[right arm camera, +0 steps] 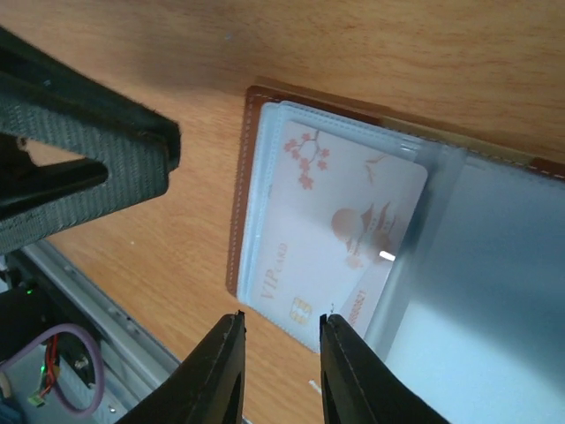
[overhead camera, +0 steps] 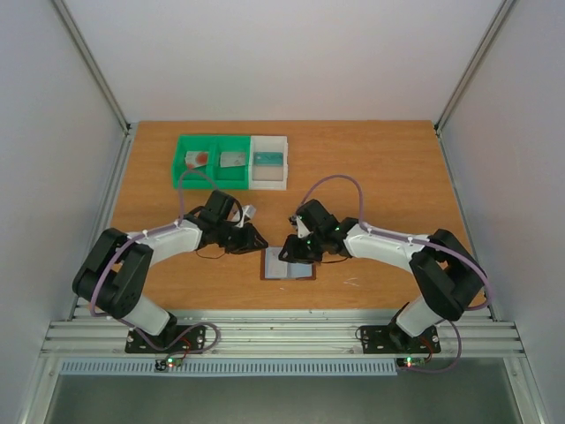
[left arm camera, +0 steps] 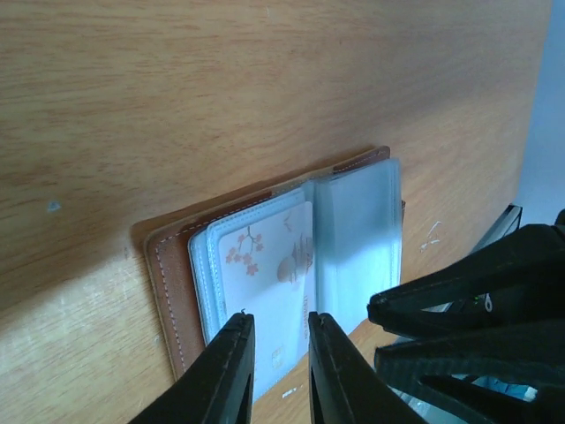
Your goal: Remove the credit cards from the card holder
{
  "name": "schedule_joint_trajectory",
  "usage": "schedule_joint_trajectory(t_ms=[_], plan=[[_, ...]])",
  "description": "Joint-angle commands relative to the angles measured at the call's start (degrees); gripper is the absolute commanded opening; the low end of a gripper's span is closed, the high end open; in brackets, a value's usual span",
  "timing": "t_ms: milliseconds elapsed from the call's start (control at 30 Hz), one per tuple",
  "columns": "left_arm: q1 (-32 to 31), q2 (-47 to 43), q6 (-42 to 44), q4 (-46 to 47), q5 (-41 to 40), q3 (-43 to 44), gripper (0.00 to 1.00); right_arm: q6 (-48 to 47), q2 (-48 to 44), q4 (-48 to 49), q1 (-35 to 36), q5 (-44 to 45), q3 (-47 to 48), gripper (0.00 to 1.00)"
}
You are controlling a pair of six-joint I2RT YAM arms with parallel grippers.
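Note:
The card holder (overhead camera: 289, 266) lies open on the table between my two grippers, a brown leather wallet (left arm camera: 168, 265) with clear plastic sleeves. A whitish credit card (left arm camera: 265, 278) printed with pink blossoms and a pagoda sits in the top sleeve, and it also shows in the right wrist view as the card (right arm camera: 340, 225). My left gripper (left arm camera: 278, 316) hovers over the card's near edge, jaws narrowly apart with nothing between them. Over the same card's chip corner, my right gripper (right arm camera: 282, 316) is also narrowly open and empty. In the overhead view the left gripper (overhead camera: 254, 238) and right gripper (overhead camera: 295, 251) nearly meet above the wallet's far edge.
A green bin (overhead camera: 212, 177) and a white bin (overhead camera: 268, 183) stand side by side at the back of the table, with a red card (overhead camera: 200, 158) and a grey card (overhead camera: 232, 159) in the green one. The other arm's black fingers (left arm camera: 468, 336) crowd each wrist view.

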Motion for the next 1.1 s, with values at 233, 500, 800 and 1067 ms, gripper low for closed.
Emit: schedule_joint_trajectory(t_ms=[233,500,800,1067], plan=[[-0.57,2.71,-2.27,8.59,1.12,-2.96,0.09,-1.31,3.83,0.19,-0.09,5.14,-0.31,0.19],[-0.66,1.91,-2.19,8.21,0.21,-3.97,0.0,-1.24,6.22,1.08,-0.13,5.19,-0.71,0.14],[-2.56,4.07,-3.63,10.83,0.92,-4.94,0.0,-0.9,7.17,3.02,-0.52,4.31,-1.83,0.13],[-4.53,4.81,-3.93,10.13,-2.44,-5.4,0.0,-0.07,6.18,6.72,-1.45,2.22,-4.11,0.13]])
